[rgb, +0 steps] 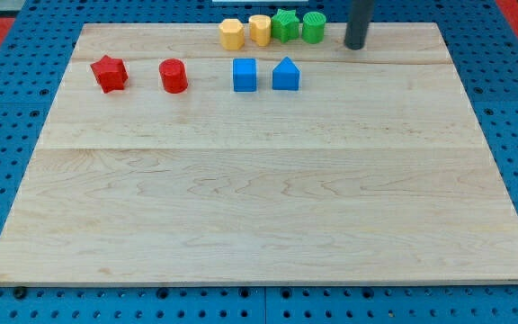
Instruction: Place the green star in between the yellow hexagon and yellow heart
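Note:
The green star (284,24) stands in a row along the board's top edge. Left of it and touching it is one yellow block (259,29), and further left a second yellow block (231,34); I cannot tell which is the hexagon and which the heart. A green cylinder (313,27) stands right of the star. My tip (355,45) rests on the board at the view's top right, a short way right of the green cylinder and apart from every block.
A blue cube (245,75) and a blue triangular block (285,75) stand below the row. A red star (109,74) and a red cylinder (174,76) stand at the upper left. The wooden board (259,207) lies on a blue pegboard.

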